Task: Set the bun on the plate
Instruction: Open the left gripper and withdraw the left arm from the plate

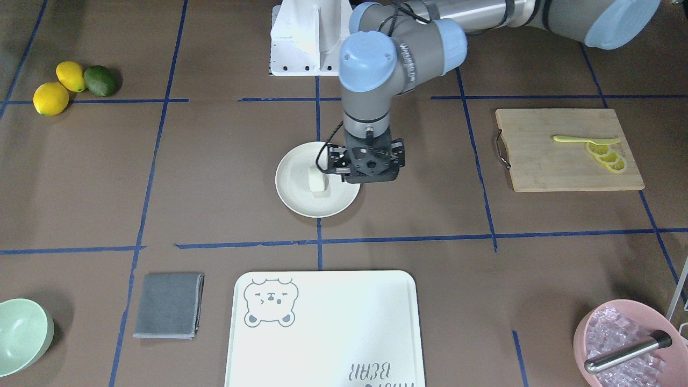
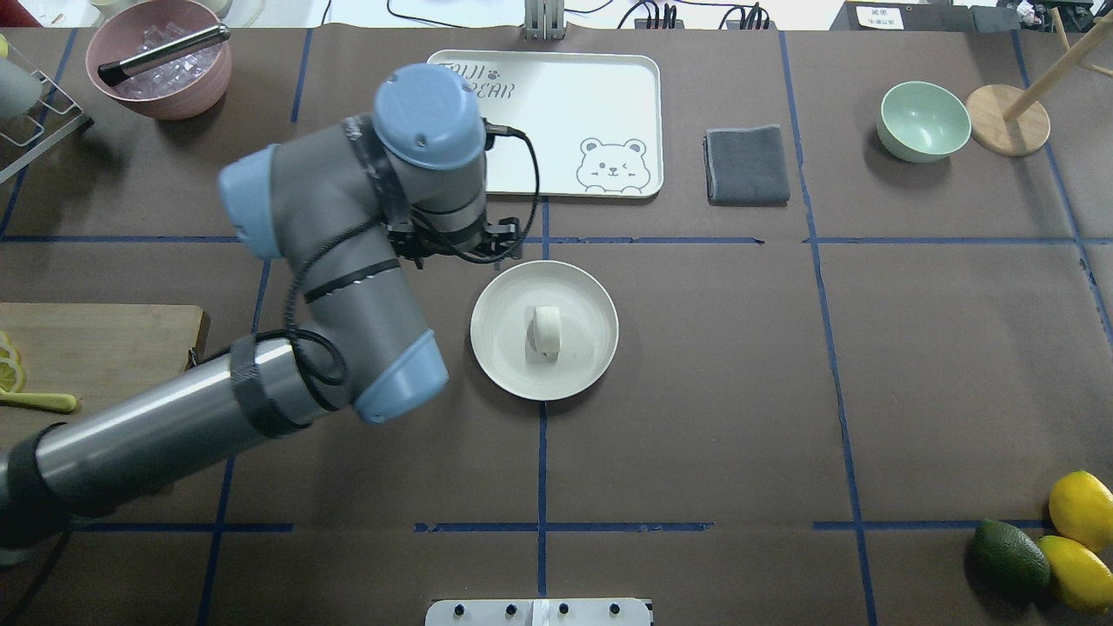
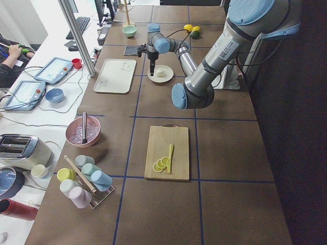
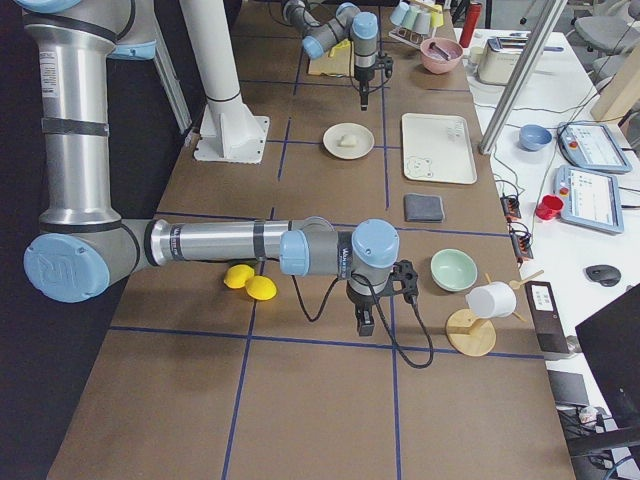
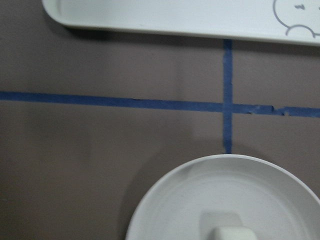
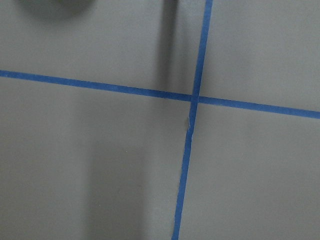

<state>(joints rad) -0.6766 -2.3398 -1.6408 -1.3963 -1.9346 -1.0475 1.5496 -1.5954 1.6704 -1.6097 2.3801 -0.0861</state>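
The small white bun (image 1: 317, 181) rests on the round cream plate (image 1: 301, 200) at the table's middle, also seen from overhead as the bun (image 2: 545, 330) on the plate (image 2: 584, 348). My left gripper (image 1: 366, 171) hangs above the plate's edge on the robot's left, apart from the bun, its linkages spread, so it looks open and empty. The left wrist view shows the plate (image 5: 200, 195) low right and the bun's top (image 5: 232, 234) at the bottom edge. My right gripper (image 4: 366, 325) points down over bare table far off; it is empty, but I cannot tell whether it is open or closed.
A white bear tray (image 1: 322, 328), a folded grey cloth (image 1: 169, 305) and a mint bowl (image 1: 21, 336) lie along the operators' side. A cutting board (image 1: 537, 166) with lemon slices, a pink ice bowl (image 1: 583, 336), two lemons and an avocado (image 1: 99, 80) sit toward the table's ends.
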